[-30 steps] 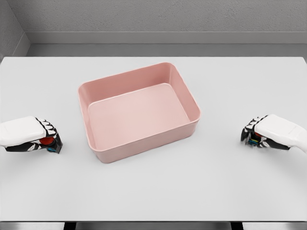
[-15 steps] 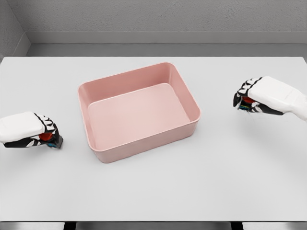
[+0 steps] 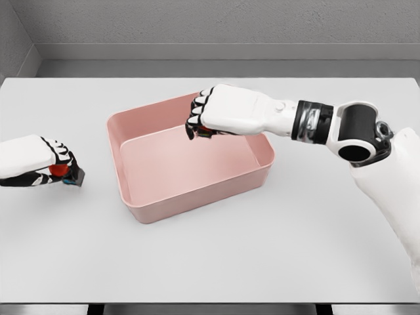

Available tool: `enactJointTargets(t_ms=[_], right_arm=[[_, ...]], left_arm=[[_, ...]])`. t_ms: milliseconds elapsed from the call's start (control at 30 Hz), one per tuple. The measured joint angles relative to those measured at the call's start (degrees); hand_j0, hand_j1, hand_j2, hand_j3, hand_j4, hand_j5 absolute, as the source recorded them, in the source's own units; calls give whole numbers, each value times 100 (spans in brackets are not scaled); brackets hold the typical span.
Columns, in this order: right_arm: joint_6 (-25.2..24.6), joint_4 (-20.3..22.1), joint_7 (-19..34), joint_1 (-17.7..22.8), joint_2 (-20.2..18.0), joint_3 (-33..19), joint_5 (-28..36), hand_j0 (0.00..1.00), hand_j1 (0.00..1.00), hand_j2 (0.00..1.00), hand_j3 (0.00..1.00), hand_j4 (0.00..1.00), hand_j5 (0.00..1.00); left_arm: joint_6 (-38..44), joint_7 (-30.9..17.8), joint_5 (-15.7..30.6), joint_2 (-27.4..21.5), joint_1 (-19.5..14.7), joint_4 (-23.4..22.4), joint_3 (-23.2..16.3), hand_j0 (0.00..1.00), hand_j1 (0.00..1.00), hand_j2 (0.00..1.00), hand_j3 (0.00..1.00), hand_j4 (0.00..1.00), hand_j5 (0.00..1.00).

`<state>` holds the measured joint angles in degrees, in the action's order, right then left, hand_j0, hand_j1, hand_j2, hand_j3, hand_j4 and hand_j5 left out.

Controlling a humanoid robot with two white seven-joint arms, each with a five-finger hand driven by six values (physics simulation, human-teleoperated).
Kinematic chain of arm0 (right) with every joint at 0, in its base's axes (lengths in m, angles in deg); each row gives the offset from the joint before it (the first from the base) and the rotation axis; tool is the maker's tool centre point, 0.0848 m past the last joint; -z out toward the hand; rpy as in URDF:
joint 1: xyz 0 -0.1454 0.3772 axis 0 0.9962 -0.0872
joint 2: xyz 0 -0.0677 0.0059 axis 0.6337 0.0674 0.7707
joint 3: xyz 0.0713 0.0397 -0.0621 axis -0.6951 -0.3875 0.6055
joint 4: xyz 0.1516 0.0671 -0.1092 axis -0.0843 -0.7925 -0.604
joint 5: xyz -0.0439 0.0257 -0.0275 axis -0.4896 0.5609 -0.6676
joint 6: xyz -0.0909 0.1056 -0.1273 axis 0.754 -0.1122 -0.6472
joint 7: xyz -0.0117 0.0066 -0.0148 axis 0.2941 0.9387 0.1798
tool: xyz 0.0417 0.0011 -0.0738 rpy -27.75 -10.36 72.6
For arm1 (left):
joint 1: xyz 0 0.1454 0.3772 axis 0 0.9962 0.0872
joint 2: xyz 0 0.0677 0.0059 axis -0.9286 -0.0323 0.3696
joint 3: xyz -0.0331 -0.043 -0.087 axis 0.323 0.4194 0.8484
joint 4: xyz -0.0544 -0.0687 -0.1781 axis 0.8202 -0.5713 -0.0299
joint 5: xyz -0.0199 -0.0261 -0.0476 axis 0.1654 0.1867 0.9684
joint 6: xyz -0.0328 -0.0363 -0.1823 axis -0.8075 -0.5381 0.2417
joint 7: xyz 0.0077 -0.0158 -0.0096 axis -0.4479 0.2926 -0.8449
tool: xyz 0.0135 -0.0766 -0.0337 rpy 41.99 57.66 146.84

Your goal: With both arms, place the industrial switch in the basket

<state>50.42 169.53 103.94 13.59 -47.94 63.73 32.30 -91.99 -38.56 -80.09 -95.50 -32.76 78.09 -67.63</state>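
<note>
Fingers of the right hand curl around a small red-topped industrial switch, held over the smooth pink basket, a rounded rectangular tub. At the matte white worktop edge, the left hand grips a second switch, red with a dark boxy body.

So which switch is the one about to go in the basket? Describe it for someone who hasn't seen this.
Start at the pink basket in the middle of the white table. Over its far rim hangs the right hand, reaching in from the right, fingers curled around a small switch showing a bit of red. The other switch sits in the left hand, off to the basket's left.
</note>
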Motion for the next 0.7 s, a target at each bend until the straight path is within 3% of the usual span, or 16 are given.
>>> enactJointTargets(t_ms=[100, 233, 700], right_arm=[[0, -49, 0, 17, 79, 96, -14, 100, 100, 100, 100, 100, 100], [-1, -57, 0, 202, -20, -232, -9, 100, 100, 100, 100, 100, 100], [0, -7, 0, 1846, -1219, -2952, 155, 100, 100, 100, 100, 100, 100]], left_arm=[[-3, -2, 60, -9, -70, 8, 6, 49, 49, 49, 49, 49, 49], [-6, -5, 122, -40, -149, 52, 8, 49, 49, 49, 49, 49, 49], [-3, 1, 600, -140, -659, 304, 9, 49, 49, 49, 49, 49, 49]])
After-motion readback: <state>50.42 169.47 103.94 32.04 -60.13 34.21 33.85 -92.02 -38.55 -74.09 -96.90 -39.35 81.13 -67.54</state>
